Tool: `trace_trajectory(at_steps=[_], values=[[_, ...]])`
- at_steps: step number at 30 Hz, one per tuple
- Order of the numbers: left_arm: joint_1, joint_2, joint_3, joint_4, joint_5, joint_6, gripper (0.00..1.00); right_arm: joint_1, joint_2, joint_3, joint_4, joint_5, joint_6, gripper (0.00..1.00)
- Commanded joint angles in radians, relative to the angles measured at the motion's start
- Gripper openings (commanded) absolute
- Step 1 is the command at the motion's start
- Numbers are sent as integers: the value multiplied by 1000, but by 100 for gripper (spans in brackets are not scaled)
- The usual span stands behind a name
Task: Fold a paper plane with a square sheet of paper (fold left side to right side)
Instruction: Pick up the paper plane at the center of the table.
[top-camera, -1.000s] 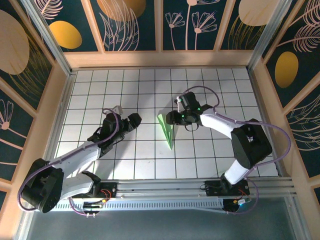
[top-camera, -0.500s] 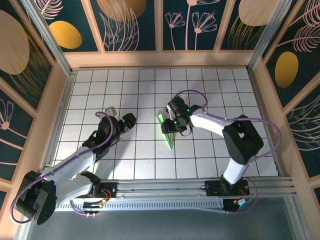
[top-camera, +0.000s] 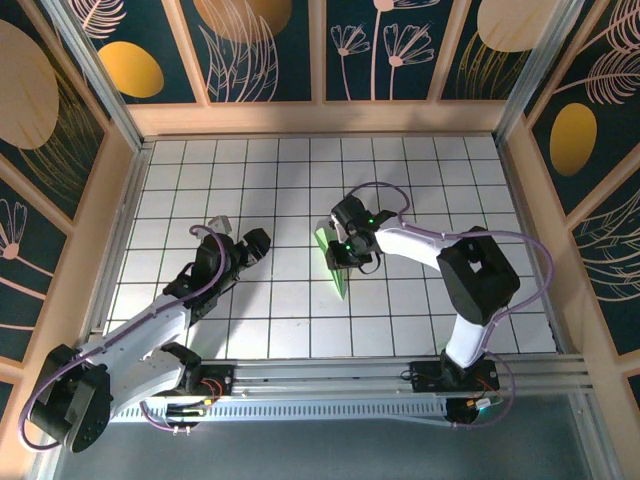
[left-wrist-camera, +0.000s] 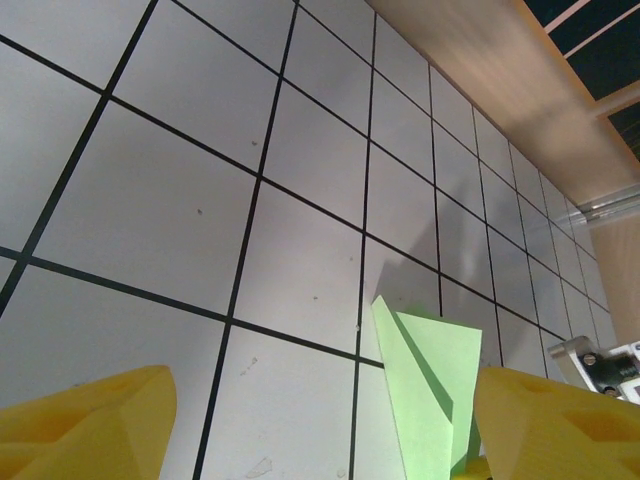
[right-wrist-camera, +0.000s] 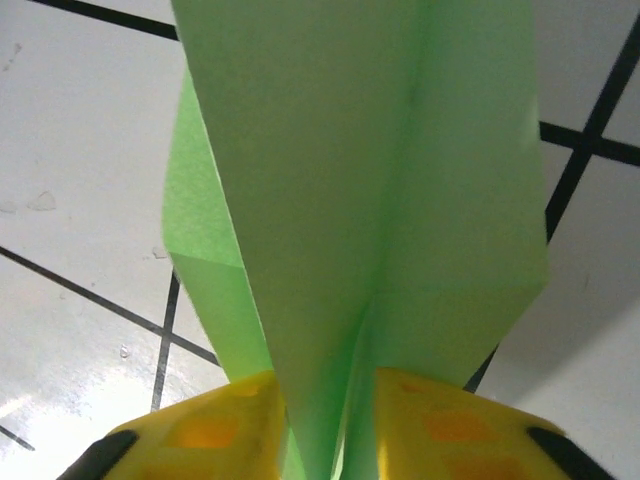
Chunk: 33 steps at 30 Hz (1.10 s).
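Observation:
The paper plane (top-camera: 338, 280) is a pale green dart at the middle of the white grid table, its nose toward the near edge. My right gripper (top-camera: 340, 250) is over its far, wide end. In the right wrist view the yellow fingers (right-wrist-camera: 200, 430) close in from both sides on the plane's (right-wrist-camera: 380, 180) centre fold, which stands up between them. My left gripper (top-camera: 258, 243) hovers about one tile left of the plane, open with nothing in it. In the left wrist view its yellow fingertips (left-wrist-camera: 90, 420) stand wide apart, with the plane (left-wrist-camera: 430, 380) ahead near the right finger.
The grid table (top-camera: 240, 170) is boxed in by wooden walls (top-camera: 320, 117) at the back and both sides. The arms' base rail (top-camera: 330, 385) runs along the near edge. Bare tiles lie all around the plane.
My right gripper came down onto the plane's wide end and its jaws closed in on the centre fold. My left gripper drew back a little to the left and stayed open.

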Motion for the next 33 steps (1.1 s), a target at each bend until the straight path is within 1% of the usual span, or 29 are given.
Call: trace_trajectory(at_steps=[1,5,18,25,30,33], values=[[7,-19,-11,-21,-23,18,78,9,22,35,-31,27,8,23],[6,-25,-15,-22,-26,18,78,12,30,36,-27,30,25,17],[6,-47,-32,-24,-36,11,78,33,80,38,-11,45,83,16],[6,-65,-33,-34,-44,8,78,32,80,51,-17,82,106,13],[6,-92,-16,-72,-72,33,79,-21,59,136,-11,53,152,10],[6,-107,14,-133,-93,69,80,-49,111,275,-105,131,118,9]])
